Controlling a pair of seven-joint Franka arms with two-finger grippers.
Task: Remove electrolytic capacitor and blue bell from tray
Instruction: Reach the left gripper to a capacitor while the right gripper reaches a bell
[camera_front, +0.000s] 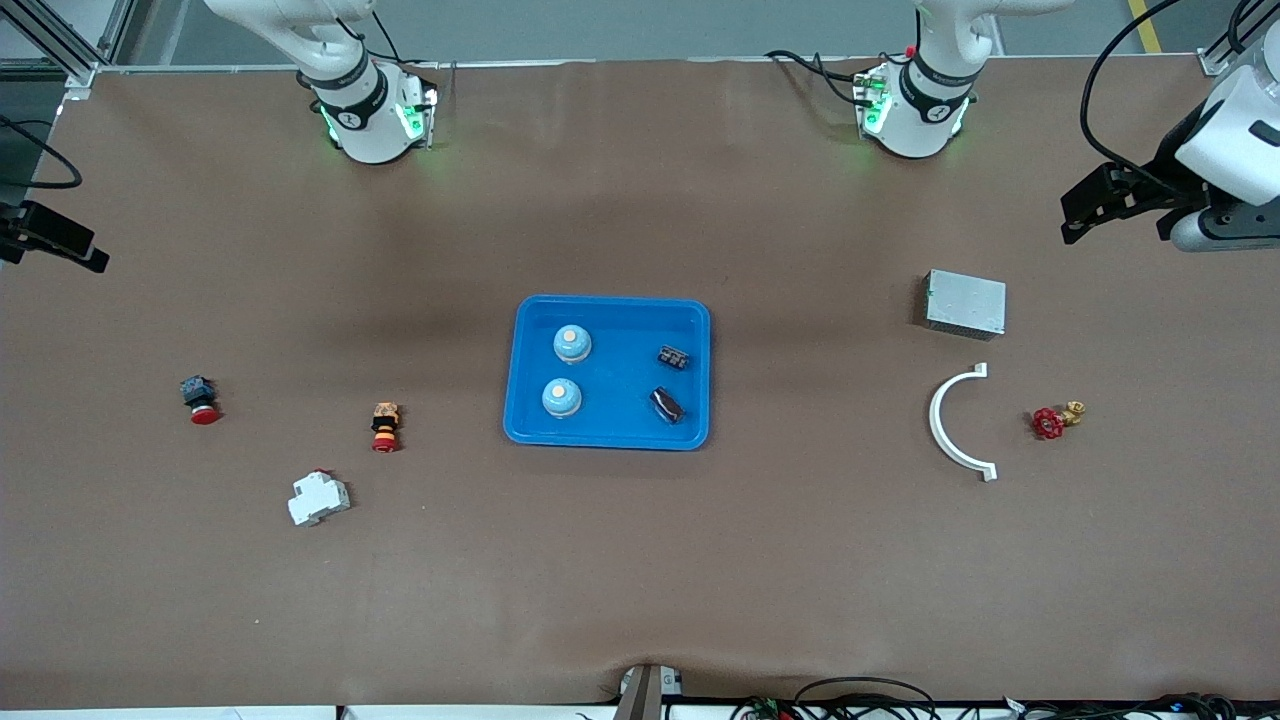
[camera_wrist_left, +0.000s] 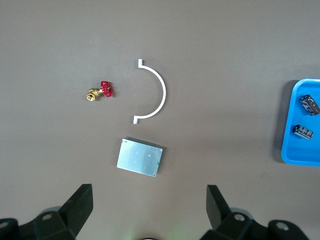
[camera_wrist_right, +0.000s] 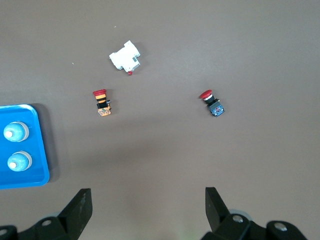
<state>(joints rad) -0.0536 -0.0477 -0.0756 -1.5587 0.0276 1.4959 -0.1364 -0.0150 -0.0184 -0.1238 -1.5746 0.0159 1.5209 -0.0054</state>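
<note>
A blue tray sits mid-table, holding 2 bells toward the right arm's end and 2 capacitors toward the left arm's end; nothing in it touches anything else.

The front view shows the whole tray; each wrist view catches only 1 edge of it. The left wrist view takes in the 2 capacitors, a metal box, a white curved bracket and a red-handled valve — all well apart from one another; the right wrist view takes in the 2 bells, a white breaker, a striped push button and a red-capped button.

The left gripper hangs over bare table beside the metal box, fingers spread wide with nothing between them; the right gripper hangs over bare table at its own end, fingers likewise wide apart and empty. In the front view both sit at the frame's side edges.

Bare brown mat surrounds the tray on all 4 sides; the widest bare stretch lies nearest the front camera.
</note>
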